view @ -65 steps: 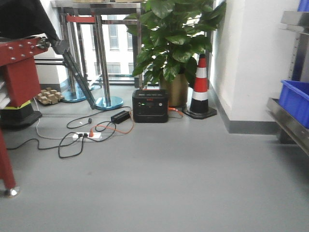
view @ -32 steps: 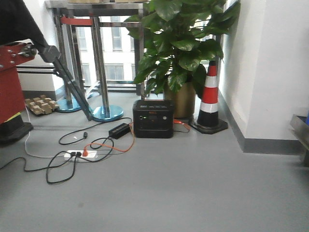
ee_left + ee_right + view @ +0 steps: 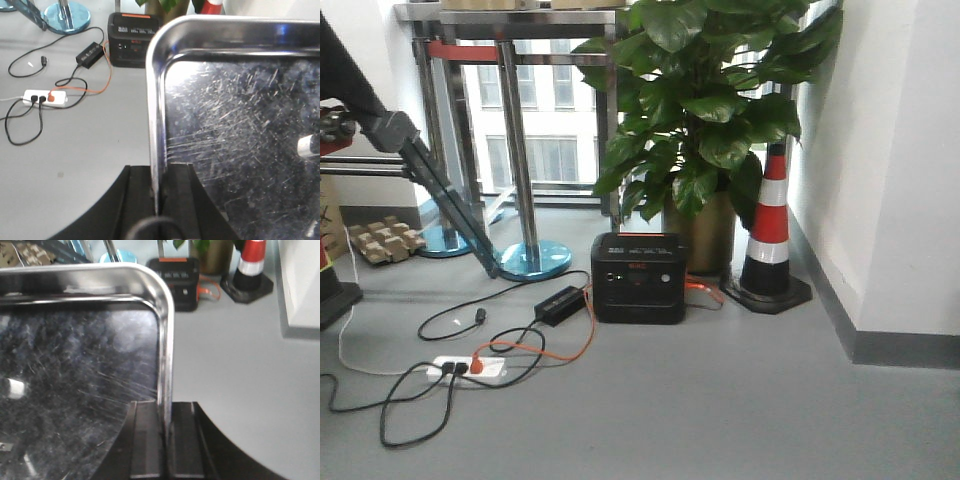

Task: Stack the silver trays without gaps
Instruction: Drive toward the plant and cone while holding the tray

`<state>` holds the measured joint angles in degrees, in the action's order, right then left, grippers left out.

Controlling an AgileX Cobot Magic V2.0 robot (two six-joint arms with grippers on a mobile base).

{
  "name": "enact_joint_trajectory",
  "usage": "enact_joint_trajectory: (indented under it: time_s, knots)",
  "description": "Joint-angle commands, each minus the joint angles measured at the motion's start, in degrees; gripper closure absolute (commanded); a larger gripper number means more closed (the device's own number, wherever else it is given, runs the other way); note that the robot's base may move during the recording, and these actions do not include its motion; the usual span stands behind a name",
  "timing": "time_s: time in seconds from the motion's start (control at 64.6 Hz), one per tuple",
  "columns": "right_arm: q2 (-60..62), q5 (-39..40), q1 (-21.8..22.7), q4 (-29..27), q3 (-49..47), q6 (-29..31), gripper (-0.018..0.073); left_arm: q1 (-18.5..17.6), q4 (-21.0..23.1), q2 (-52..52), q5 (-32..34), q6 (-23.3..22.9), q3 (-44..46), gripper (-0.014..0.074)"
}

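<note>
One silver tray fills both wrist views, and it is held above the grey floor. In the left wrist view the tray (image 3: 240, 125) has a scratched shiny bottom, and my left gripper (image 3: 159, 172) is shut on its left rim. In the right wrist view the tray (image 3: 75, 365) shows its right side, and my right gripper (image 3: 165, 410) is shut on its right rim. No other silver tray is in view. In the front view neither the tray nor the grippers show.
Ahead on the floor stand a black power station (image 3: 638, 278), a potted plant (image 3: 705, 110) and a red-and-white cone (image 3: 770, 235). A power strip with loose cables (image 3: 470, 368) lies at the left. Steel stanchions (image 3: 520, 150) stand behind. A white wall (image 3: 900, 150) is at the right.
The front view has closed in on the plant and the power station. The blue bin and steel rack at the right and the red frame at the left have left the view.
</note>
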<state>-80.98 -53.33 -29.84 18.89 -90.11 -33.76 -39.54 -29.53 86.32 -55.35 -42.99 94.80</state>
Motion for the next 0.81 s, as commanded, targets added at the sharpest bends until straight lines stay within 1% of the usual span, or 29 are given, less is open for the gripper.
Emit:
enact_joint_trajectory:
  time_s: [0.0,0.201,0.697,0.79]
  knots:
    - [0.02,8.05,-0.57,-2.03,-0.43,0.89,0.0626,-0.75,1.79,-0.22,4.42,0.47,0.55,0.0613]
    - [0.02,12.43,-0.57,-2.03,-0.43,0.89,0.0626,-0.75,1.79,-0.22,4.42,0.47,0.55,0.0613]
    - [0.02,18.72,-0.57,-2.03,-0.43,0.89,0.0626,-0.75,1.23,-0.22,4.34,0.47,0.55,0.0613]
    - [0.02,19.24,-0.57,-2.03,-0.43,0.89,0.0626,-0.75,-0.52,-0.22,4.34,0.47,0.55,0.0613]
